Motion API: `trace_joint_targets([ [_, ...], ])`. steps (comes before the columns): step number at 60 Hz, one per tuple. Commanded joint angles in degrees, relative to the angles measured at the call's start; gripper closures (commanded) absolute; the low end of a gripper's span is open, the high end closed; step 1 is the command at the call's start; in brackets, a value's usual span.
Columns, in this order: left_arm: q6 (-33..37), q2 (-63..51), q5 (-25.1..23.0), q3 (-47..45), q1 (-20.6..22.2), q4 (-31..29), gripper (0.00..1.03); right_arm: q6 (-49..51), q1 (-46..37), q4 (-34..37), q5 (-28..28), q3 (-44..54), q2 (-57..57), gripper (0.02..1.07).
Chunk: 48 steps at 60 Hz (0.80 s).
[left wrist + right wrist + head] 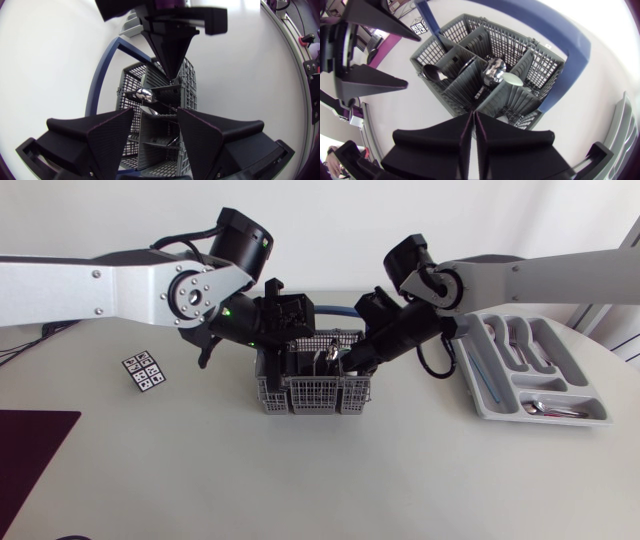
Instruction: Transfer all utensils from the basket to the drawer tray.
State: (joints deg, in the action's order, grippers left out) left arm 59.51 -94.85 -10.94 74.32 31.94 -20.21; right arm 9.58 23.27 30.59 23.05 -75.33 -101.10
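The left gripper [155,112] hangs over the basket [188,82] with its fingers apart. A spoon [144,93] stands in a compartment ahead, between them. The right gripper [472,119] has its fingers pressed together on nothing, their tips just above the same spoon. The tray [478,385] lies well beyond the right fingers and holds cutlery [515,345].

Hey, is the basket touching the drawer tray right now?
Apart. The head view shows bare table between the basket and the drawer tray.
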Motion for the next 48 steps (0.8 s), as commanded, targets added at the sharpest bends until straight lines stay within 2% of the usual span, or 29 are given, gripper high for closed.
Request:
trace_joint_targets([
  [1, -1.6, 1.6, -0.6, -2.1, 0.2, 1.0, 0.42, -2.4, -0.8, 1.8, 2.7, -1.2, 4.2, 1.01],
  [19, -3.0, 2.2, -0.2, -3.7, 1.4, 3.3, 0.40, -5.5, -8.1, 4.1, 14.3, -0.1, 12.0, 1.01],
  [34, -4.0, 2.5, 0.8, -3.4, 3.0, 4.3, 0.38, -6.6, -20.1, 7.2, 25.3, 3.4, 20.4, 1.01],
  [42, -5.2, 2.2, 1.5, -3.2, 4.0, 5.5, 0.35, -6.2, -26.2, 9.1, 25.0, 5.6, 24.5, 1.01],
  [48, -6.4, 1.7, 1.6, -2.5, 4.4, 5.6, 0.34, -1.5, -29.9, 12.8, 19.7, 7.2, 25.6, 1.01],
])
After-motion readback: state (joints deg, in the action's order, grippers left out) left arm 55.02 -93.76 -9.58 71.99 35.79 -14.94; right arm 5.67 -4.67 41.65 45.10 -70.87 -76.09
